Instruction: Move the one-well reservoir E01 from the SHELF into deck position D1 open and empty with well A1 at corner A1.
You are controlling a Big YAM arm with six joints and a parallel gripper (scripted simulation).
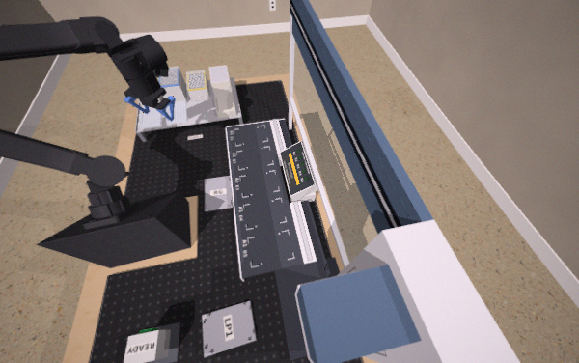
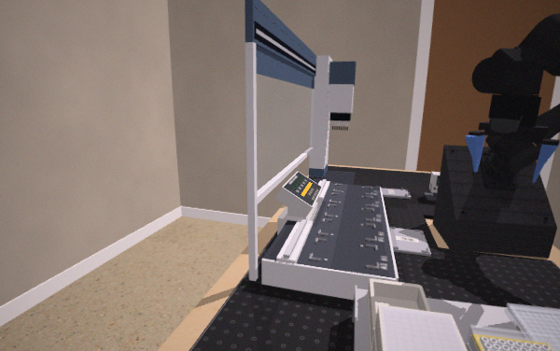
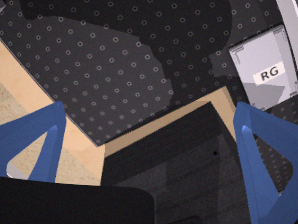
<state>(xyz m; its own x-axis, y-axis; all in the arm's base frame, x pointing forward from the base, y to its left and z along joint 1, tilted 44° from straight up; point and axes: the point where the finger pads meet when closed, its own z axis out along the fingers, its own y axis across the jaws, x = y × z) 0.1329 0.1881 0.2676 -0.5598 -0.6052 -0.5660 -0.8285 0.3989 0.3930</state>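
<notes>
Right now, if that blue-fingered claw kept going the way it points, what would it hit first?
Probably the arm's own black pedestal, or the tan board at its corner; depth is unclear. The gripper is open and empty.

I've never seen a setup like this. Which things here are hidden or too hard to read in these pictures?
- Shelf, top view: the arm and open hand cover its left items.
- Shelf items, exterior view: cut off by the bottom edge; no ID labels readable, so E01 cannot be picked out.
- Deck engravings, top view: too small to read.
- Wrist view: only the RG nest and mat show; no shelf.
</notes>
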